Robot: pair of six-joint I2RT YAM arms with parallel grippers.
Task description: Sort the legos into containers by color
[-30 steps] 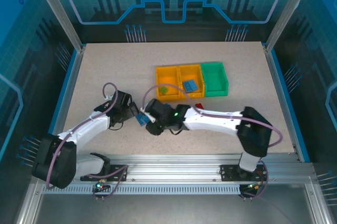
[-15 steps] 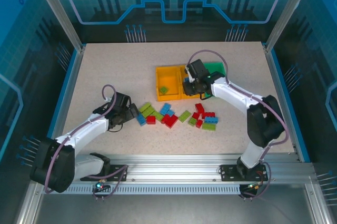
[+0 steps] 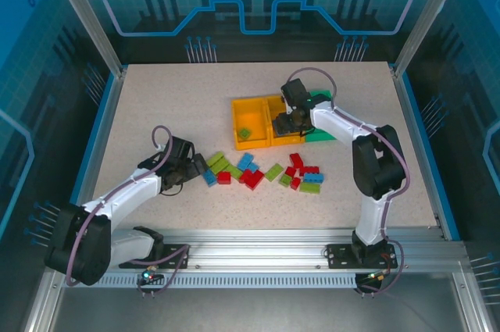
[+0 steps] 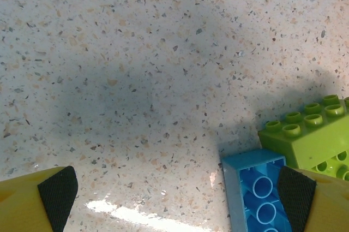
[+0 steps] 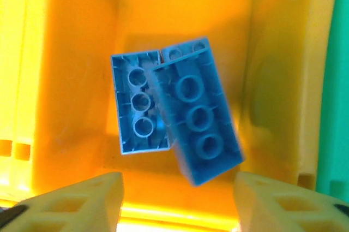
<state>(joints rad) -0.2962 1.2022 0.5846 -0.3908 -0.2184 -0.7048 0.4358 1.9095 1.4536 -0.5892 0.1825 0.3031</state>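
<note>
Top external view counts 3 small open-topped rectangular plastic bins (image 3: pixel 251 112) joined in a row on the speckled beige table (image 3: pixel 156 105): 2 orange-yellow, then 1 green. The left orange-yellow bin (image 3: pixel 237 123) holds 1 lime green studded plastic brick (image 3: pixel 244 134). The right arm partly covers the middle orange-yellow bin (image 3: pixel 275 113) and the green bin (image 3: pixel 320 137). Nearer the arms lies a loose scatter of small legos (image 3: pixel 273 172). They touch and overlap, so the tally is rough: about 6 lime green, 6 red and 4 blue.

Right wrist view looks down into the middle bin, which holds 3 blue bricks, 1 of them mostly hidden. 1 flat blue brick (image 5: pixel 136 106) lies hollow side up. 1 slanted blue brick (image 5: pixel 199 123), slightly blurred, lies across its right edge. The right gripper (image 5: pixel 177 199) hangs above them with its 2 yellow fingers (image 5: pixel 71 199) spread apart. Nothing sits between them, and all 3 bricks are clear of the fingertips.

Left wrist view shows the left gripper (image 4: pixel 177 191) low over the table at the scatter's left end, with its 2 black-padded fingers (image 4: pixel 54 191) spread as wide as they go. It grips nothing. 1 upturned blue brick (image 4: pixel 252 194) lies on the table just inside the finger on the view's right. Whether it touches that pad I cannot tell. 1 tilted lime green brick (image 4: pixel 302 134) rests against the upturned brick's far corner.
</note>
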